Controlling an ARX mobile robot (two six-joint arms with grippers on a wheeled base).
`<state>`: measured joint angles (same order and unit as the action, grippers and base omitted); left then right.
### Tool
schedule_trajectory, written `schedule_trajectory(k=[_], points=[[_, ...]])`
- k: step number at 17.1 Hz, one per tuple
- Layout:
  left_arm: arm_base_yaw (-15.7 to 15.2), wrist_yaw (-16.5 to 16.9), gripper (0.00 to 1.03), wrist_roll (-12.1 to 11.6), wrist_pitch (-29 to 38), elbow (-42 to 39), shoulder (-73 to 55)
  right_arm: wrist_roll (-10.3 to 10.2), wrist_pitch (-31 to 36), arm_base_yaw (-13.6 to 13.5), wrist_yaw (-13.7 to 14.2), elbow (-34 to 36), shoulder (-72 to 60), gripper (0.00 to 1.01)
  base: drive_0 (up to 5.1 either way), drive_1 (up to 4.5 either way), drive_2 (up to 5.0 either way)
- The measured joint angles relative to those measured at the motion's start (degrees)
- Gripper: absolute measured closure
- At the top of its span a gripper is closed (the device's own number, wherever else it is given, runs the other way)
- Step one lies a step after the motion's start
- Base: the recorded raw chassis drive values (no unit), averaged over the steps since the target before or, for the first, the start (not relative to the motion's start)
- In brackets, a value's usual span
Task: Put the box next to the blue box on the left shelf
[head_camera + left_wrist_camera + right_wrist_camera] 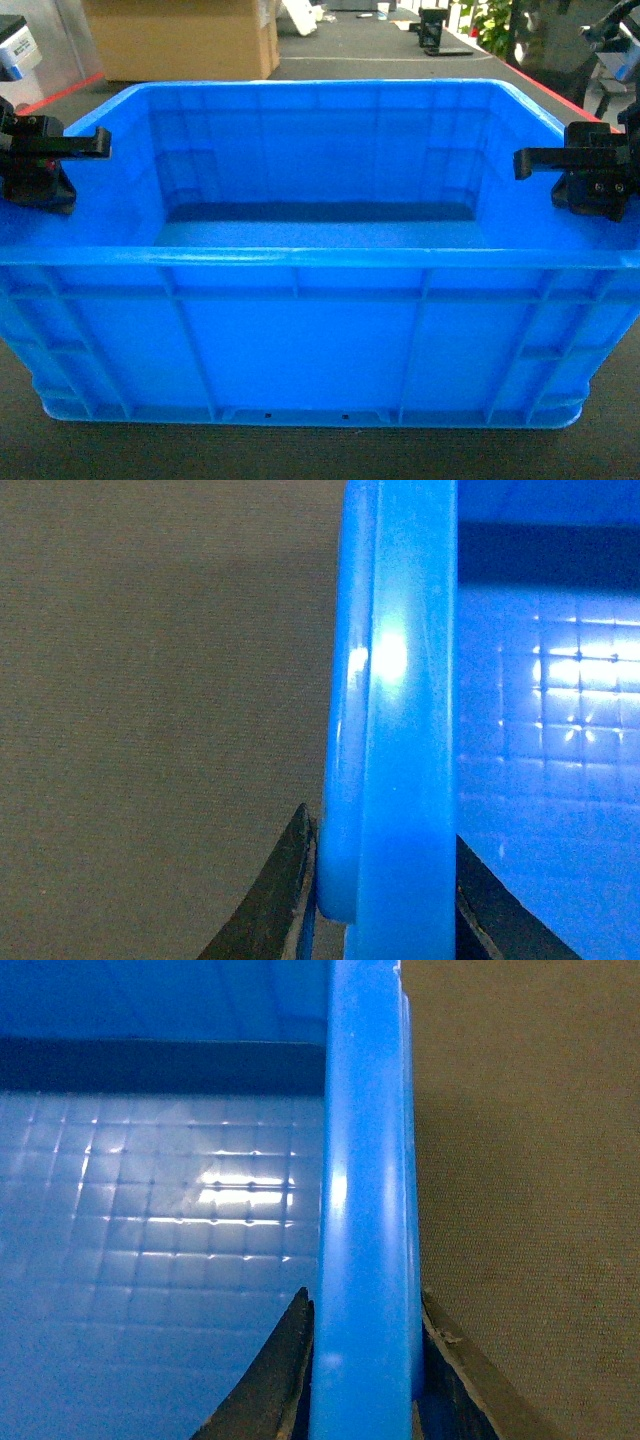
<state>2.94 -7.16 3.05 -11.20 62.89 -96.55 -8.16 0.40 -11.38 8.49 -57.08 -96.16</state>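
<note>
The blue crate sits on a dark carpeted floor, filling the head view. The left gripper and right gripper each pinch a side rim between closed fingers.

Box corners beyond frame edges

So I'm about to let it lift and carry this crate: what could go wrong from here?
The left hand and right hand each pinch only the crate's glossy rim, which might slip. Unequal lifting could tilt it. The cardboard box ahead could block its path.
</note>
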Motion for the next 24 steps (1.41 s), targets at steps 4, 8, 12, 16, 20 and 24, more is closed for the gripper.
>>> schedule_trajectory(k=[4, 8, 12, 16, 20, 24], points=[[2.29, -5.42, 0.82, -0.50, 5.53, -7.39, 8.66, -1.62, 2.64, -1.38, 1.18, 6.40, 6.60, 0.78, 0.0, 0.00, 0.0], [6.32, -10.45, 0.82, 2.54, 9.07, -16.35, 22.71, -0.17, 5.92, -2.14, 4.22, 13.22, 19.50, 0.78, 0.0, 0.00, 0.0], [10.19, -15.30, 0.82, 5.73, 4.72, -26.60, 35.80, 0.24, 4.02, -2.78, 4.66, 23.04, 30.08, 0.78, 0.0, 0.00, 0.0], [14.91, -19.96, 0.82, 6.73, -0.22, -28.74, 46.73, -0.44, 0.26, -3.69, 5.77, 27.67, 41.99, 0.78, 0.0, 0.00, 0.0], [21.59, -26.56, 0.83, 10.36, -4.85, -30.99, 53.18, 0.94, -0.35, -5.88, 9.03, 31.02, 48.61, 0.79, 0.0, 0.00, 0.0], [21.62, -26.53, 0.83, 10.49, -4.70, -30.99, 53.16, 1.18, -0.04, -5.88, 9.09, 31.02, 48.61, 0.79, 0.0, 0.00, 0.0]])
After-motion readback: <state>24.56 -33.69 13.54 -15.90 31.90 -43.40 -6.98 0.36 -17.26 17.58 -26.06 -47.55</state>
